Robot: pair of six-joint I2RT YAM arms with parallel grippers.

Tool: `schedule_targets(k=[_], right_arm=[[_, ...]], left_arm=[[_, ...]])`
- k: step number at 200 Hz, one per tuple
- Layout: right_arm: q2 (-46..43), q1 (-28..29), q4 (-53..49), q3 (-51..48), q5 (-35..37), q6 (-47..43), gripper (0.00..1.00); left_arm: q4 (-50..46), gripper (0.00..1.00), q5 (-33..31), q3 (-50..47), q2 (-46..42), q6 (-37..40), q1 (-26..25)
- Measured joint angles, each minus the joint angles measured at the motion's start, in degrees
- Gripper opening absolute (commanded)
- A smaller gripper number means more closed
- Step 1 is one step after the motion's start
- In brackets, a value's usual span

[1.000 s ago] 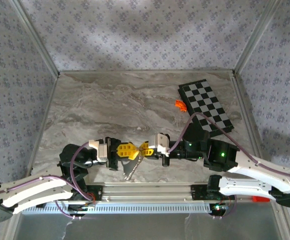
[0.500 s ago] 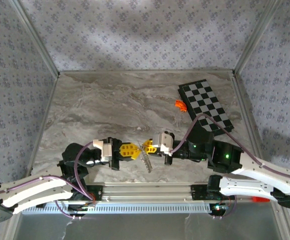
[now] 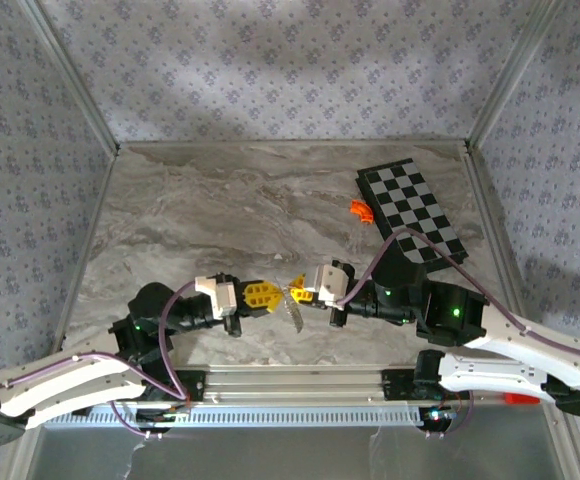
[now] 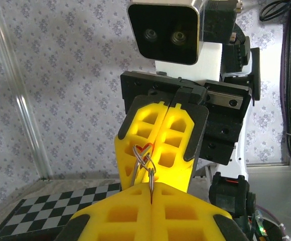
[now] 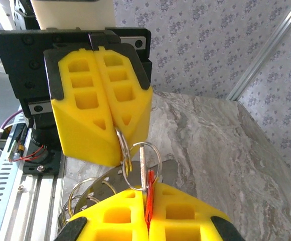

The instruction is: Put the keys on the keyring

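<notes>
Top external view. Surface [image 3: 170, 220]: grey marble, walled on three sides. Left tool [image 3: 266, 297] and right tool [image 3: 296, 292]: yellow fingers, tip to tip above the near edge, about midway along it. Keys [image 3: 295, 316]: silver bunch hanging just below the gap between the two tools; whether it touches the surface cannot be told. Checkerboard [image 3: 410, 205]: flat at the far right corner. Orange piece [image 3: 360, 209]: just beside the checkerboard's left edge. Red block [image 3: 515, 398]: off the surface, by the right arm's base, partly hidden.

Left wrist view. Left tool [image 4: 151, 193]: jaws pressed together, pinching the keyring [image 4: 144, 161], a thin wire loop standing up from the seam. Right tool [image 4: 166, 145]: directly opposite, jaws closed, a red sliver showing where the loop meets its seam.

Right wrist view. Right tool [image 5: 148, 201]: jaws closed on one of the keys, red head wedged in the seam, flat metal shaft rising from it. Left tool [image 5: 116, 128]: opposite, jaws closed on the keyring [image 5: 128, 155], whose loops overlap between the two tools. The shaft crosses one loop; whether it is threaded through cannot be told. A flat grey plate with further rings along its edge hangs lower left, over the near edge and the rail [image 5: 15, 191].
</notes>
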Motion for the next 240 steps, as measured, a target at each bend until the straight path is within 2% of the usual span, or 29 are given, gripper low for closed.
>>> schedule_targets(k=[98, 106, 127, 138, 194, 213, 226, 240], right_arm=[[1.88, 0.92, -0.92, 0.52, 6.45, -0.74, 0.0], [2.34, 0.92, -0.92, 0.7, 7.67, -0.7, 0.0], [3.26, 0.7, -1.11, 0.87, 11.15, -0.66, 0.0], [3.56, 0.11, -1.84, 1.11, 13.4, -0.63, 0.0], [10.8, -3.04, -5.18, 4.98, 21.53, 0.5, 0.0], [13.57, -6.51, -6.8, 5.42, 22.05, 2.16, 0.0], [15.19, -9.7, -7.48, 5.46, 21.77, 3.72, 0.0], [16.85, -13.2, -8.22, 5.62, 20.98, 5.4, 0.0]], left_arm=[[-4.13, 0.0, -4.09, 0.09, -1.97, 1.14, 0.0], [-4.42, 0.06, -5.11, 0.09, -2.03, 1.36, 0.0], [-4.57, 0.31, -7.76, -1.05, -2.29, 2.43, 0.0], [-4.68, 0.39, -8.83, -2.12, -2.49, 2.19, 0.0], [-5.88, 0.52, -14.49, -6.43, -4.44, 2.56, 0.0], [-6.62, 0.56, -16.59, -7.3, -6.19, 2.21, 0.0], [-7.41, 0.65, -18.12, -7.89, -7.37, 1.86, 0.0], [-8.13, 0.69, -19.63, -8.87, -8.72, 1.6, 0.0]])
